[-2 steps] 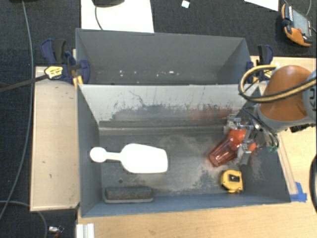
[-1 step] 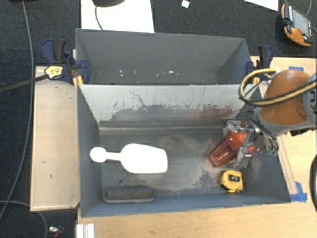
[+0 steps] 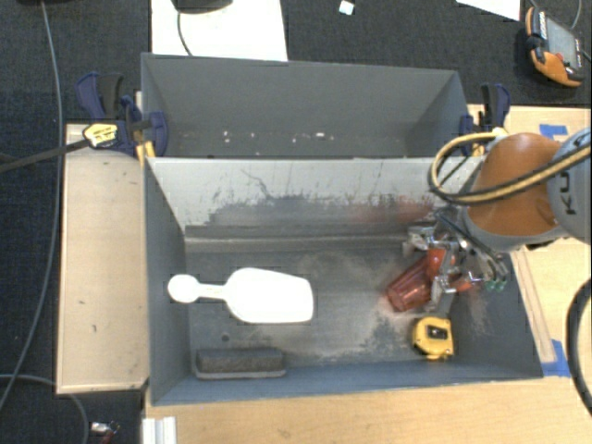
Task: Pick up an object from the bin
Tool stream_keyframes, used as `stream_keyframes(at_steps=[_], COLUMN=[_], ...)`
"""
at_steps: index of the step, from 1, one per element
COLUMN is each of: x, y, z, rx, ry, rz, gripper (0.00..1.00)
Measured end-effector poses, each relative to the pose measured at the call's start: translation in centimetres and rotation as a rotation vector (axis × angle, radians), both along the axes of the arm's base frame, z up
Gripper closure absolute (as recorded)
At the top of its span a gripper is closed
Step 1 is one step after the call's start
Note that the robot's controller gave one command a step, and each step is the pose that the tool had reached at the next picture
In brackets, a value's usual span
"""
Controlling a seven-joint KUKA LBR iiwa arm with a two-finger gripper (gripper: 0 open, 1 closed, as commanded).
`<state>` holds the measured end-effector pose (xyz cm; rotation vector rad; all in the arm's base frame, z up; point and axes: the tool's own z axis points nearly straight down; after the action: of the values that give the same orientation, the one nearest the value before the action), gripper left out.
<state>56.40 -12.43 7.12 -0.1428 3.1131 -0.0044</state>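
Note:
My gripper (image 3: pixel 444 268) is low in the right part of the bin, under the orange wrist cover. A reddish-brown oblong thing (image 3: pixel 408 290) lies slanted right at it, its upper end tucked in among the gripper's metal parts and its lower end pointing down-left. Whether the gripper has hold of that thing is hidden. A small yellow tape measure (image 3: pixel 432 336) lies on the bin floor just below the gripper, apart from the red thing.
A white scoop (image 3: pixel 261 296) with a round-ended handle lies left of centre. A dark grey flat block (image 3: pixel 239 362) rests along the front wall at the left. The arm and its looped cables hang over the bin's right rim.

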Motion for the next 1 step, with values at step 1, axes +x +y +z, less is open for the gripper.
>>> stream_keyframes(at_steps=[1], x=[-1.5], y=[-1.96], z=[0.14], rx=[0.014], ry=[0.001], rz=[-0.077], gripper=[1.0])
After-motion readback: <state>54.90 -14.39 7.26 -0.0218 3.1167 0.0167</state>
